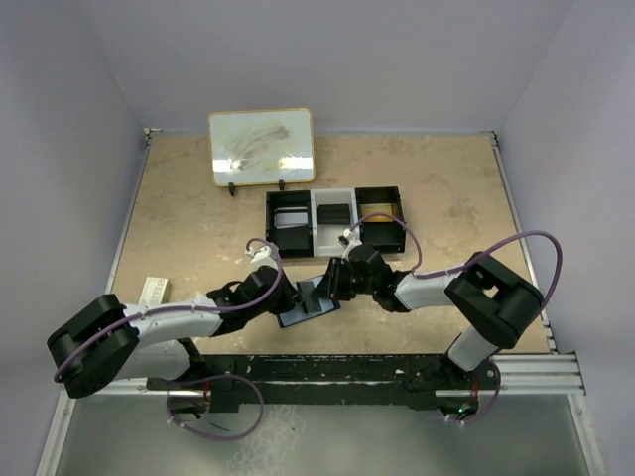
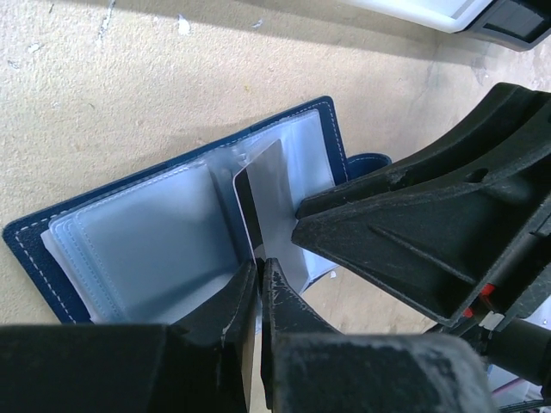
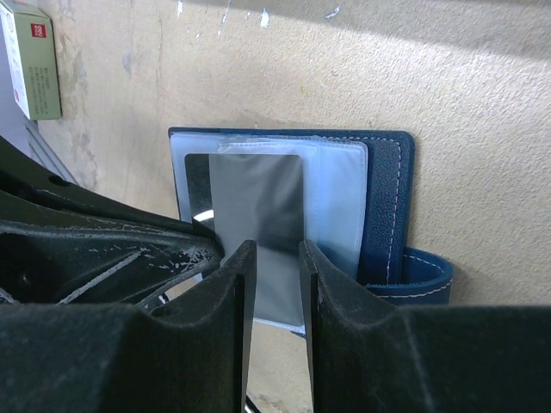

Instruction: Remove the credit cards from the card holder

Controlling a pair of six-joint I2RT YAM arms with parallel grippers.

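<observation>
Pinching the edge of a grey card, the left gripper (image 2: 260, 268) is closed tight. The card holder lies open on the table (image 1: 198, 198). The grey card (image 3: 258, 194) sticks out of it, long axis crosswise to the right gripper (image 3: 278, 258), whose jaws stand narrowly apart over it; whether they grip, I cannot tell.

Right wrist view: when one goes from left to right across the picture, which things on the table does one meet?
small box → grey card → stitched cover of the card holder → its tab
</observation>
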